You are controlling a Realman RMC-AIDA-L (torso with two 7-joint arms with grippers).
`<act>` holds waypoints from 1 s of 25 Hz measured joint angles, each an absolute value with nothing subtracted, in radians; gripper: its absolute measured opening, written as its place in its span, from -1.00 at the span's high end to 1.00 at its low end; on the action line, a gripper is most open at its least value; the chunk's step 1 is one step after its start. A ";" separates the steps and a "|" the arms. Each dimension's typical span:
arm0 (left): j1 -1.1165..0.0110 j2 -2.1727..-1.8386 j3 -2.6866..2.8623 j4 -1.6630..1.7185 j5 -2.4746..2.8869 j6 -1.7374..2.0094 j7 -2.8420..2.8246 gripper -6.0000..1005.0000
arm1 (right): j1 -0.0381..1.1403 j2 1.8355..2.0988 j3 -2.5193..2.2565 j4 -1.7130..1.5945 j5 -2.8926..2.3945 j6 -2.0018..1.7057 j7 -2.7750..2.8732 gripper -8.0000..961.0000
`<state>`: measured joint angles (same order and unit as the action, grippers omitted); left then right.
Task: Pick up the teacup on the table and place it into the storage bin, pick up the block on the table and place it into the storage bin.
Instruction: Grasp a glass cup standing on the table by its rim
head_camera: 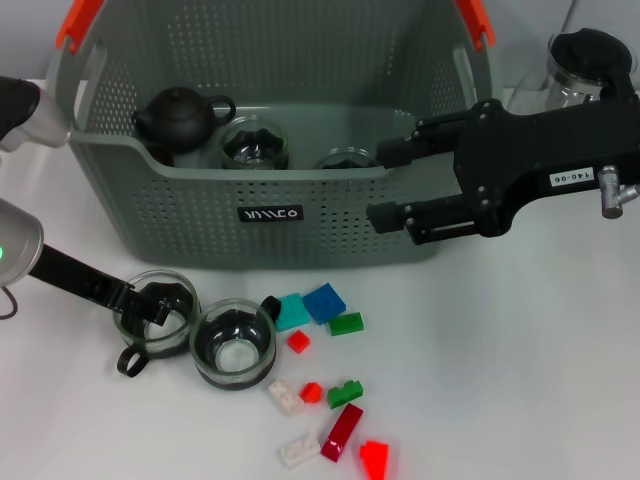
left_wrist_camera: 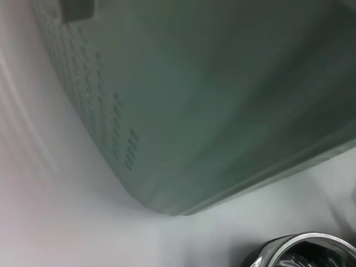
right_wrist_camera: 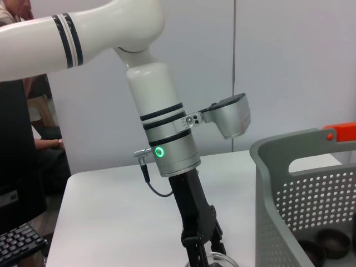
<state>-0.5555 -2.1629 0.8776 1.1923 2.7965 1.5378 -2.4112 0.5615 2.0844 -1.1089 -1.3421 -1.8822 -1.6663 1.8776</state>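
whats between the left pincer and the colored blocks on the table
In the head view, a second glass teacup sits between the left pincer, which is at the first teacup, and the blocks.

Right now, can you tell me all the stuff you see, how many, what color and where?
storage bin: one, grey-green with orange handles, at the back of the white table
teapot: one, black, inside the bin
glass cups in the bin: two, clear
teacups on the table: two, clear with dark bases, in front of the bin
blocks: about ten; red, white, green, blue and teal, right of the teacups
glass pot: one, clear with black lid, behind the right arm
left hand: black, at the rim of the leftmost teacup
right hand: black, open, at the bin's front right corner
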 joint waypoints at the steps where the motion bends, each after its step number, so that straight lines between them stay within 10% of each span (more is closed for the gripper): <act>1: -0.556 -2.163 0.878 1.192 2.796 1.537 -2.410 -0.86 | 0.561 2.084 -1.108 -1.342 -1.882 -1.666 1.878 -0.49; 25: -0.564 -2.150 0.873 1.150 2.794 1.498 -2.409 -0.51 | 0.564 2.089 -1.086 -1.344 -1.882 -1.663 1.879 -0.49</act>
<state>-0.5637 -2.1499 0.8728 1.1495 2.7939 1.4975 -2.4094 0.5637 2.0893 -1.0860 -1.3443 -1.8822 -1.6631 1.8794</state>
